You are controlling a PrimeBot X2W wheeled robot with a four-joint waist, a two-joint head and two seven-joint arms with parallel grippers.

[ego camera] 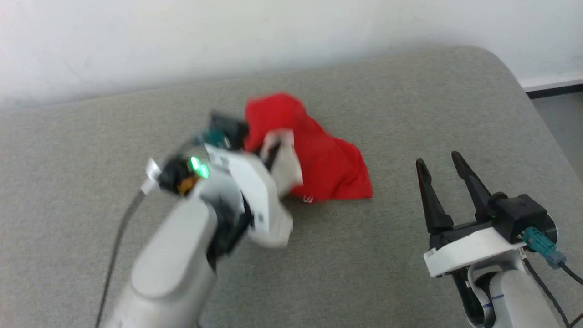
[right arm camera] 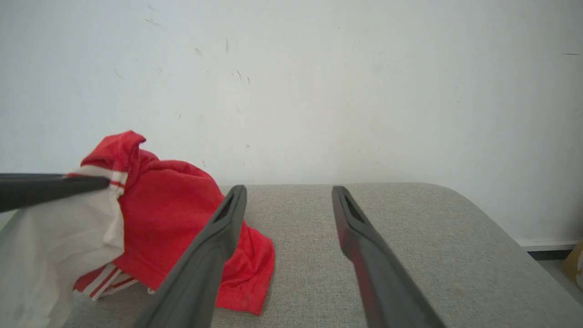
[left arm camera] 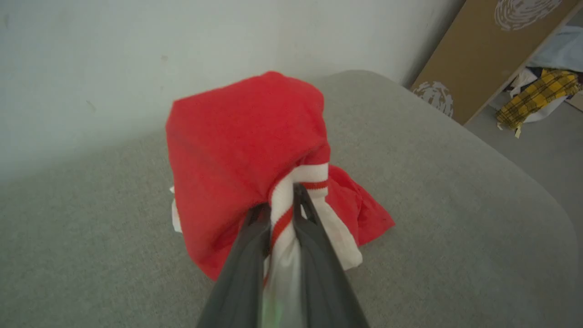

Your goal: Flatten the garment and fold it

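Left wrist view shows the left end effector [left arm camera: 280, 202] clenched on the white, red-striped sleeve end of the garment [left arm camera: 241, 136], holding that part raised while the rest lies bunched on the grey fabric-covered desk [left arm camera: 455, 205]. The right end effector [ego camera: 438, 160] is released, fingers spread, apart from the garment on its left.
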